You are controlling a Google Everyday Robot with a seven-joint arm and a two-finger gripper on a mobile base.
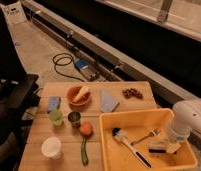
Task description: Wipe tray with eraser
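**Eraser pressed at tray's right end, wipe run lies to the left**

The gripper (170, 146) is seen low inside the tray (108, 150), at its right end, under the white arm (186, 120) that comes in from the right edge of view. The eraser (159, 148) is found directly at the gripper's lower end, resting on or just above the tray floor; contact with the floor is judged likely, not confirmed. Whether the jaws are clenched on the eraser cannot be told, since the fingers are hidden by the wrist body.

Key relation: the eraser's long axis is laid roughly left-right, along the tray's long side, with most of its visible length sticking out to the left of the gripper. Open tray floor lies to the left and toward the near wall, so a stroke in that direction is judged to be the available one.

Obstructions on that path: the brush (128, 145) lies diagonally across the tray's middle, and the fork (145, 136) sits just beside the eraser's far-left side. Both are judged likely to be pushed if the stroke is run straight left.

Eraser appearance: a small block, pale on top, dark underneath.

The tray is carried on the wooden tabletop (64, 135), at its right end.
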